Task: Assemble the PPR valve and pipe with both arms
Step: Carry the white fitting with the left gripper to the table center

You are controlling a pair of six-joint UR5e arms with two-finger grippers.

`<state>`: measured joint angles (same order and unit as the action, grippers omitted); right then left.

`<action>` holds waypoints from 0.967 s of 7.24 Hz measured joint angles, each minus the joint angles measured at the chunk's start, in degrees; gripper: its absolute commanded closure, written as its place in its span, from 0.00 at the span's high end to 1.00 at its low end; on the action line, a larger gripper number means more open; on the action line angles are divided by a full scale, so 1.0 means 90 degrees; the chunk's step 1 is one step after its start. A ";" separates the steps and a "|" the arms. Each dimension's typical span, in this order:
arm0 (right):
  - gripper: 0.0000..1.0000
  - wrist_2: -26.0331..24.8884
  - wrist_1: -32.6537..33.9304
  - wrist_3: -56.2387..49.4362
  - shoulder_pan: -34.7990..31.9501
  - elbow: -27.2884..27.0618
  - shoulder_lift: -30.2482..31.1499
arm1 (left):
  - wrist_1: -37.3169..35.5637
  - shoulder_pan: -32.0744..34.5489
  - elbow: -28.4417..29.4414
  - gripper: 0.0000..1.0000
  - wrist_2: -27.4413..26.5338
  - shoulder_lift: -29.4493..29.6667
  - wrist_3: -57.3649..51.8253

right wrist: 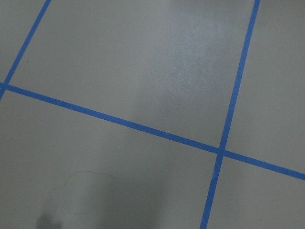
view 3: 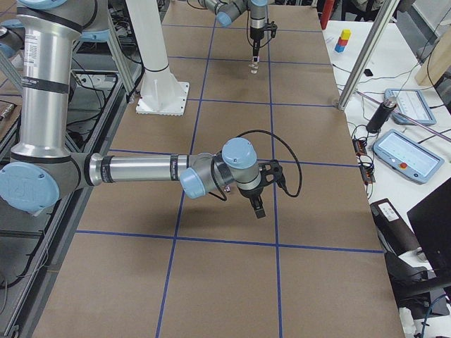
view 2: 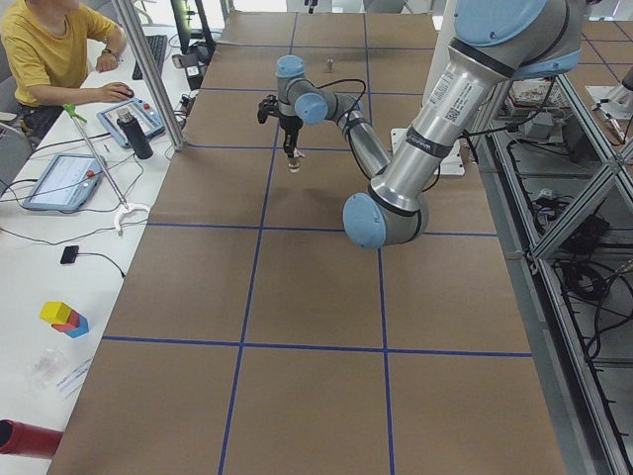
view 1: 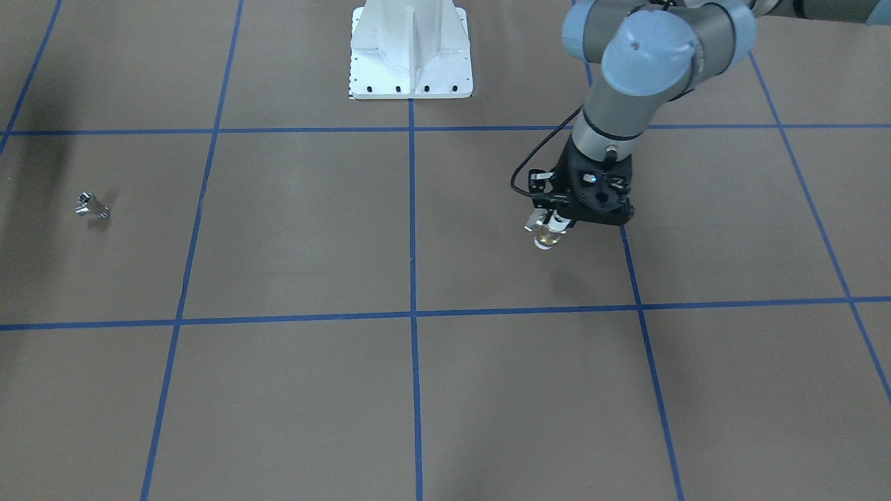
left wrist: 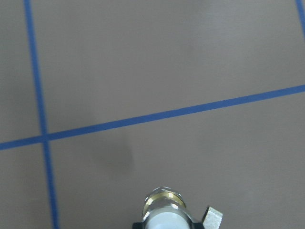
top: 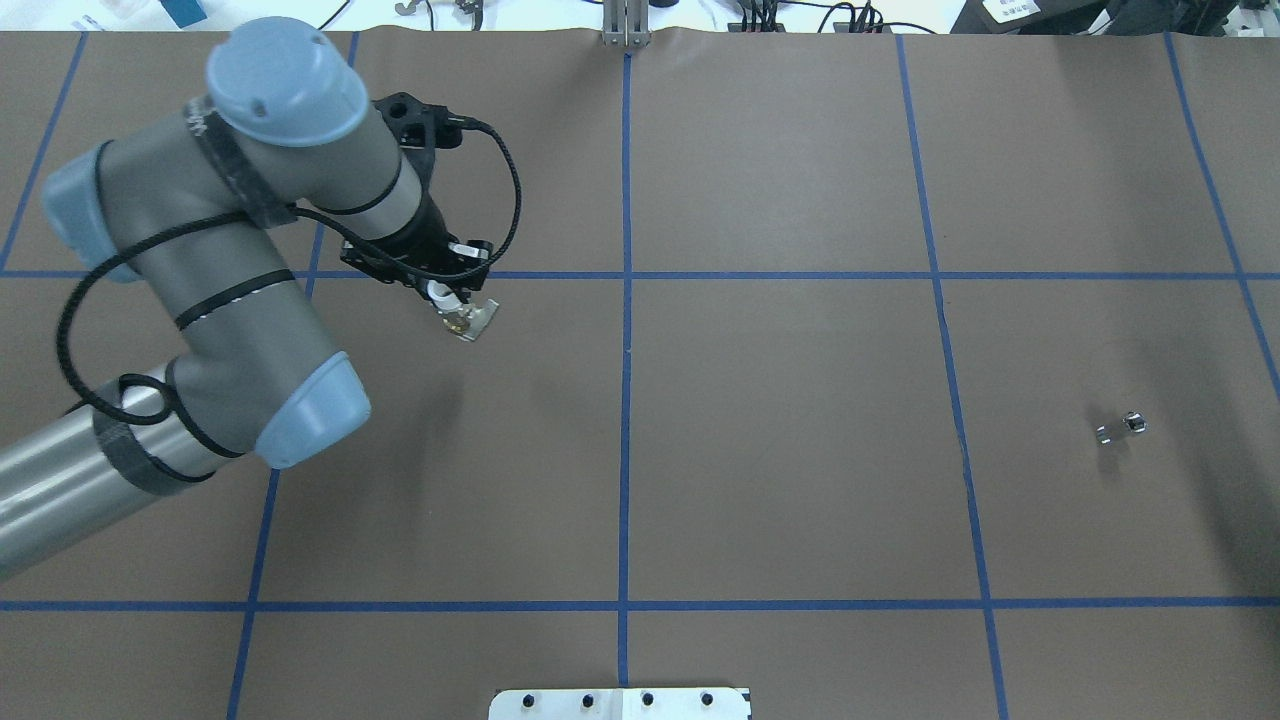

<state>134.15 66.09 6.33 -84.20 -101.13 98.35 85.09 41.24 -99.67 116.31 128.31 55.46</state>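
My left gripper [view 1: 555, 224] is shut on the PPR valve [view 1: 545, 238] and holds it above the brown table, brass end and white lever pointing down. The overhead view shows the same grip [top: 447, 297] on the valve [top: 463, 320]. In the left wrist view the valve [left wrist: 164, 210] fills the bottom edge. The pipe [view 1: 92, 206] lies alone far off on the table, also seen in the overhead view [top: 1121, 427]. My right gripper [view 3: 258, 208] shows only in the exterior right view, low over the table; I cannot tell whether it is open or shut.
The white bolted pedestal [view 1: 411, 56] stands at the robot's side of the table. Blue tape lines [top: 625, 400] grid the brown surface. An operator [view 2: 49, 49] sits at a side desk with tablets and a bottle.
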 measured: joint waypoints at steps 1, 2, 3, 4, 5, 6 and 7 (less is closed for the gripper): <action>0.99 0.0004 -0.0002 0.0000 0.0000 0.0003 0.0003 | -0.0005 -0.0246 0.0390 0.00 -0.0191 0.0468 0.0465; 0.99 0.0004 -0.0004 0.0000 0.0000 0.0005 0.0007 | -0.0004 -0.0443 0.0795 0.00 -0.0343 0.0893 0.0814; 0.99 0.0003 -0.0004 0.0000 0.0000 0.0005 0.0008 | 0.0000 -0.0587 0.1136 0.00 -0.0431 0.1223 0.1033; 0.99 0.0003 -0.0007 0.0000 0.0000 0.0005 0.0009 | 0.0015 -0.0692 0.1384 0.00 -0.0504 0.1448 0.1178; 0.99 0.0000 -0.0008 0.0002 0.0000 0.0006 0.0010 | 0.0044 -0.0781 0.1645 0.00 -0.0583 0.1665 0.1312; 0.99 -0.0002 -0.0009 0.0006 0.0000 0.0009 0.0010 | 0.0069 -0.0841 0.1933 0.00 -0.0630 0.1889 0.1395; 0.99 -0.0002 -0.0008 0.0008 0.0000 0.0010 0.0013 | 0.0099 -0.0884 0.2145 0.00 -0.0651 0.2027 0.1428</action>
<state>134.12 66.02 6.40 -84.20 -101.03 98.46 85.99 33.28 -80.37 110.45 146.56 68.31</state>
